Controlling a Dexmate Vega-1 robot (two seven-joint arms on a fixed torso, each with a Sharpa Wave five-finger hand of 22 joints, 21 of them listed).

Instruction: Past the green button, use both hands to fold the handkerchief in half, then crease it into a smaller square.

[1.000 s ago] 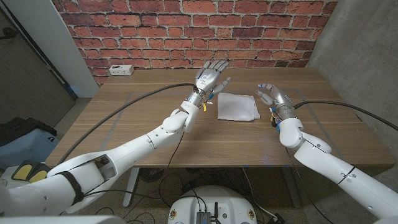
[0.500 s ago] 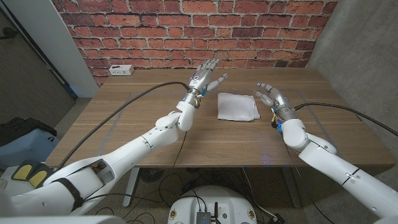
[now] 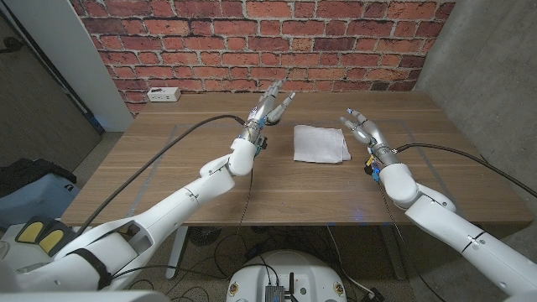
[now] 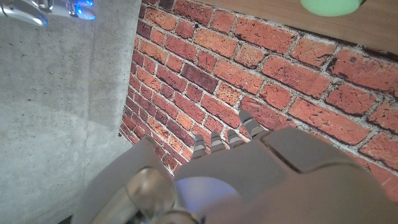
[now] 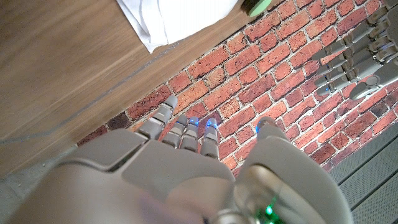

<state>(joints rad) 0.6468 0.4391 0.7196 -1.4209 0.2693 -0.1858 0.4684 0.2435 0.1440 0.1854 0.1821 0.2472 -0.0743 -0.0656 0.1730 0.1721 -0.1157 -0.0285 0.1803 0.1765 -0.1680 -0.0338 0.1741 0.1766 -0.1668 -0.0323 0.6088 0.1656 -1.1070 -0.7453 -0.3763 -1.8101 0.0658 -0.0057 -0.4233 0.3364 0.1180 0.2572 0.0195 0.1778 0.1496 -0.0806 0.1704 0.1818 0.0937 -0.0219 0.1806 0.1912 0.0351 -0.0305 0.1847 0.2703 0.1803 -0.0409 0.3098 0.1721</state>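
1. Handkerchief (image 3: 320, 143): one, white, folded into a rough rectangle, lying flat on the wooden counter (image 3: 210, 184) between the two hands. One corner of it also shows in the right wrist view (image 5: 168, 18).
2. Green button (image 4: 329, 5): one, seen at the edge of the left wrist view on the wood near the brick wall; a green sliver of it also shows in the right wrist view (image 5: 255, 6), just beside the handkerchief's far edge. In the head view I cannot make it out.
3. Left hand (image 3: 267, 109): one, raised above the counter on the left side of the handkerchief, apart from the cloth, fingers spread and pointing toward the brick wall (image 3: 252, 42). It holds nothing. In the right wrist view its fingers (image 5: 348, 56) show stretched out in front of the bricks.
4. Right hand (image 3: 362, 127): one, on the right side of the handkerchief, near it but not touching, fingers apart and slightly curved, holding nothing.
5. White power strip (image 3: 163, 95): one, at the far left of the counter against the wall.
6. Dark cables: two, one running along each arm.
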